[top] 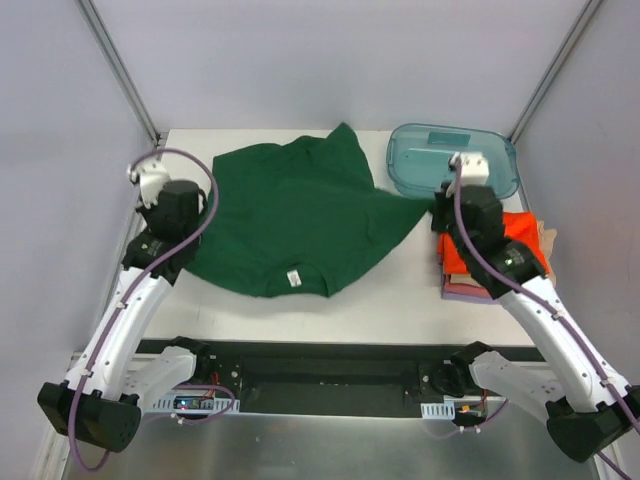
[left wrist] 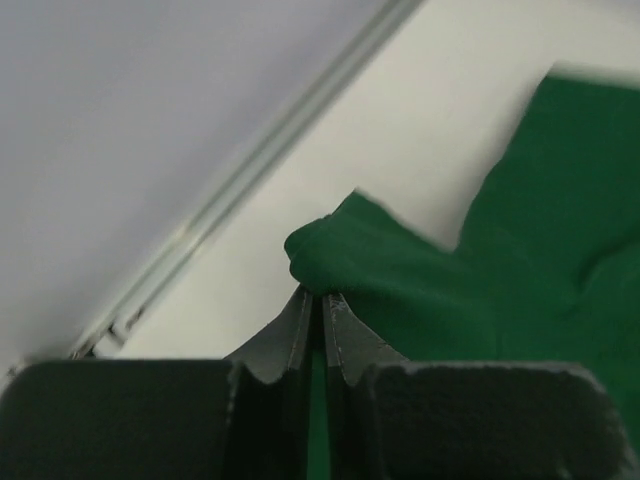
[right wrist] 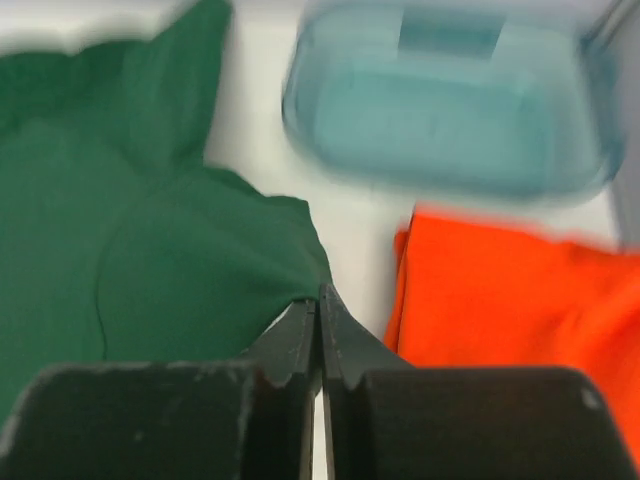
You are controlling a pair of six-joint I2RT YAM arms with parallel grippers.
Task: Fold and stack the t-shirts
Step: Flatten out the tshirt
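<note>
The large dark green t-shirt is held spread in the air above the white table, collar label toward the near edge. My left gripper is at its left edge. In the left wrist view it is shut on a bunched fold of the green cloth. My right gripper is at the shirt's right corner. In the right wrist view it is shut on the edge of the green shirt. A folded stack with the orange shirt on top, beige and pink below, sits at the right.
A translucent teal tub stands upright at the back right, just behind the stack; it also shows in the right wrist view. Grey walls with metal rails enclose the table on three sides. The orange shirt lies right of my right fingers.
</note>
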